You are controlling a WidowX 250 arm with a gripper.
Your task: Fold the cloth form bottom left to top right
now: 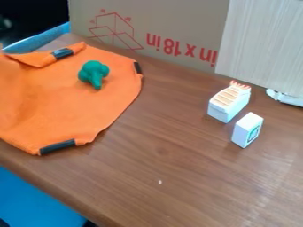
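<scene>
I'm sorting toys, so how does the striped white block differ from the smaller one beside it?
The striped block is larger than the small block. The striped block has orange bands on top and a jagged orange-red far end, while the small block has a dark-outlined mark on one side. Both are mostly white and rest on the brown table.

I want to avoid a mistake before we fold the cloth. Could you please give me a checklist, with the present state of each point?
1. Orange cloth lying on the wooden table: ok.
2. Cloth free of objects: not ok, the green toy rests on it.
3. Cloth's upper left edge flat: not ok, it is turned over.
4. Striped block and smaller white block off the cloth: ok, both stand to its right.
5. Cloth sliding freely on the table: cannot tell.
</scene>
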